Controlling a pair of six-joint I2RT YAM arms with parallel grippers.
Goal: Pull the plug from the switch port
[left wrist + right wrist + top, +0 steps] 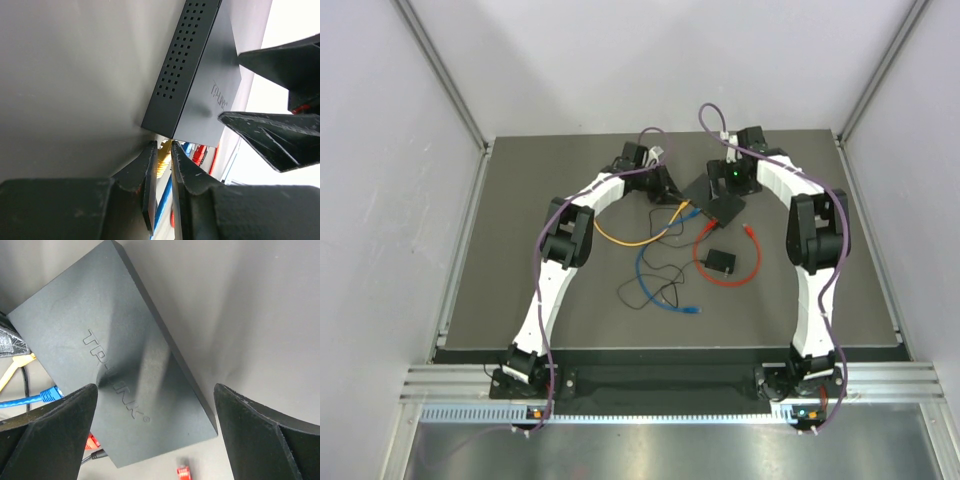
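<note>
The switch (717,203) is a flat black box at the back middle of the mat. Yellow, blue and red cables run into its near edge. My left gripper (162,151) is shut on the yellow plug (163,159) right at the corner of the switch (200,75). In the top view the left gripper (672,193) is at the switch's left end. My right gripper (155,387) is open, with one finger on each side above the switch (115,365). The blue plug (50,394) and red plug (91,441) sit in their sockets.
A small black power adapter (722,262) with a thin black wire lies in front of the switch. The yellow cable (625,240), blue cable (665,300) and red cable (725,280) loop over the mat's middle. A loose red plug (183,472) lies near the switch. White walls enclose the mat.
</note>
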